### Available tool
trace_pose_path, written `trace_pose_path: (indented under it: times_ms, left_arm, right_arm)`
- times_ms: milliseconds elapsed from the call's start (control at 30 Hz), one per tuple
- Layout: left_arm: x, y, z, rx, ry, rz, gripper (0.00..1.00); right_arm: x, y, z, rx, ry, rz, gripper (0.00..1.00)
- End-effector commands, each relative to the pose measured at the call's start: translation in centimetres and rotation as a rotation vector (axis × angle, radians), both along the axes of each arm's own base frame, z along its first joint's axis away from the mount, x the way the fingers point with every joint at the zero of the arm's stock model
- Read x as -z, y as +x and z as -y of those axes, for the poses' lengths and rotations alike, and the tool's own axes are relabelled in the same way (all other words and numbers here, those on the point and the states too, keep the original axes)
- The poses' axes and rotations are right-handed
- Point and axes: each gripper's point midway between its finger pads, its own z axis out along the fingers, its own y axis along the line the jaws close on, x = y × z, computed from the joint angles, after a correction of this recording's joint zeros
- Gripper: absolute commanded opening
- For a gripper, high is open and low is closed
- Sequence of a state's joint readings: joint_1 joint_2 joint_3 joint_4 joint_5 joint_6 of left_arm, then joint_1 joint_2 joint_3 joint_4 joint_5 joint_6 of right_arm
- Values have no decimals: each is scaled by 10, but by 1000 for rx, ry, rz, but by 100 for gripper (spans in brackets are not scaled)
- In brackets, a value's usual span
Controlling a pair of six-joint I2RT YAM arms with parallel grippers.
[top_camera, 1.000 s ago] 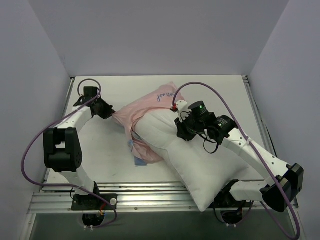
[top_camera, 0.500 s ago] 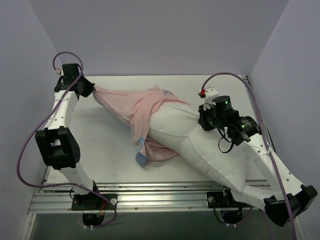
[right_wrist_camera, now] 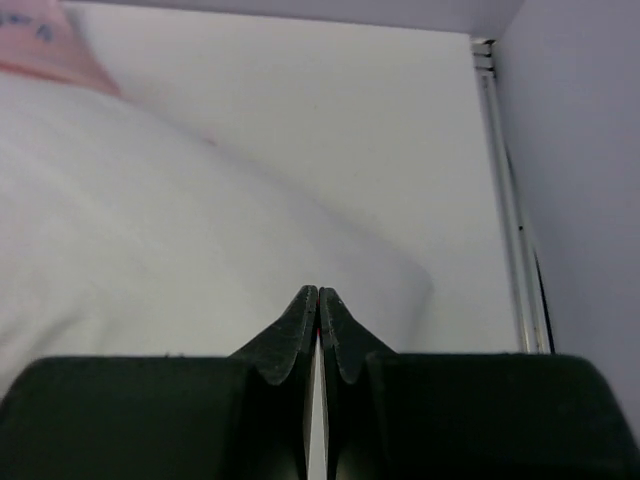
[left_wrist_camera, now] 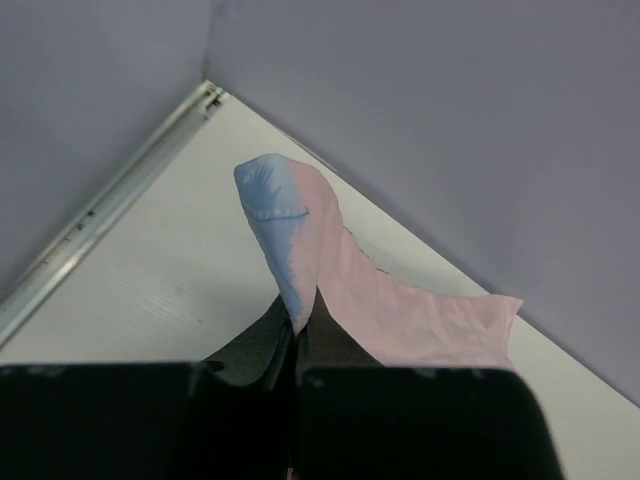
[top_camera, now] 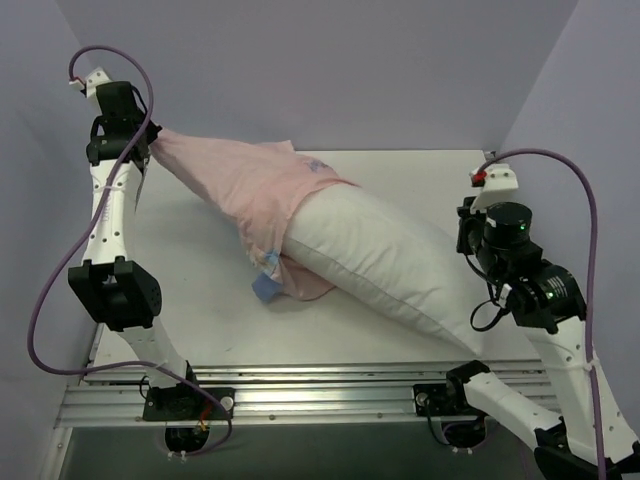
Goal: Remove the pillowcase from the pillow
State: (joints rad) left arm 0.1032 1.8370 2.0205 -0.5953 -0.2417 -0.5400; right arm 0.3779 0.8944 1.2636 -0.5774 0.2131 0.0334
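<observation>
Left gripper (top_camera: 133,150) raised high at the far left corner, fingers clenched on a fold of the pillowcase (top_camera: 240,185); wrist view shows the blue and pink cloth (left_wrist_camera: 300,240) pinched between the tips (left_wrist_camera: 300,325) and standing up from them. Cover turned pink side out, pulled in a taut line from that grip down to the pillow (top_camera: 380,260), sleeving only its far left end; a blue bit of hem hangs near the table (top_camera: 190,300). Most of the pillow is bare, lying slantwise towards the right arm. Right gripper (top_camera: 465,235) at the pillow's opposite end, jaws pressed together (right_wrist_camera: 318,298) clear of the white cloth (right_wrist_camera: 150,220); none is pinched. Judged nearly done, last stretch to slip off
</observation>
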Motion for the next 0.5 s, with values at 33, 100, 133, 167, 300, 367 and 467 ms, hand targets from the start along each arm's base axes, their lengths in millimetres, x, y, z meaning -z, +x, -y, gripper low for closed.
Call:
trace_pose_path:
  times_ms: [33, 100, 133, 167, 300, 367, 467]
  left_arm:
    - [-63, -6, -81, -269, 200, 104, 2]
    - [-54, 1, -81, -257, 195, 73, 2]
    - [-54, 3, -76, -235, 182, 74, 2]
    - [-49, 6, -69, -206, 165, 63, 2]
    - [-13, 10, -16, -35, 138, 4, 2]
    - [-6, 4, 9, 18, 144, -4, 3]
    - [31, -10, 23, 59, 123, -71, 17]
  right_arm:
    - [-36, -6, 40, 182, -46, 129, 0]
    - [-31, -7, 39, 173, -49, 114, 0]
    - [-26, -7, 33, 139, -39, 101, 0]
    - [-17, -6, 27, 96, -52, 74, 0]
    - [15, 1, -18, -125, -6, -45, 0]
    - [28, 4, -48, -250, 66, -96, 0]
    - [39, 14, -73, -321, 136, -125, 1]
